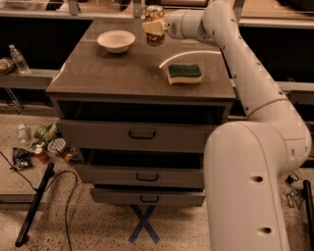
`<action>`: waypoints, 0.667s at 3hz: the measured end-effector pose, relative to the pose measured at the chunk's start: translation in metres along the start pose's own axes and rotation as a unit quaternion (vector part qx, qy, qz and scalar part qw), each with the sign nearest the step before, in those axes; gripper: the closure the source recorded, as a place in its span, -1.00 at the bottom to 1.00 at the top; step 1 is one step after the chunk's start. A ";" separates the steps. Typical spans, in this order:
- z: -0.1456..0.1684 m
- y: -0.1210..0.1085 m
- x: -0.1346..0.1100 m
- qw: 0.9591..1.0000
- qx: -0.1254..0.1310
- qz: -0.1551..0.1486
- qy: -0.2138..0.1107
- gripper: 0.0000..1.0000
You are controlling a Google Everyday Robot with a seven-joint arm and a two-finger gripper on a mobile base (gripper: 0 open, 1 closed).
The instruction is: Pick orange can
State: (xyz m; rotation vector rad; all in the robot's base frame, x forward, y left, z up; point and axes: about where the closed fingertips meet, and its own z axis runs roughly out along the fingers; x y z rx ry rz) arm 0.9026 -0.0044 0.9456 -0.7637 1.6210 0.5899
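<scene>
Most of the pick appeared done: the gripper [153, 27], at the worktop's [122, 73] far edge beside the bowl [116, 40], held the orange can [155, 12] between its jaws, seemingly raised off the surface, leaving only the carry-away.

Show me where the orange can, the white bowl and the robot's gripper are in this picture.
small upright orange can [156, 40]: camera view, lower body.
round white bowl [116, 47]: camera view, front wall.
gripper [153, 27]: camera view, between its jaws, gripping the can beside the bowl.
</scene>
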 end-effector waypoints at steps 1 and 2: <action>-0.036 0.018 -0.054 0.999 -0.006 -0.016 -0.036 1.00; -0.036 0.018 -0.054 0.999 -0.006 -0.016 -0.036 1.00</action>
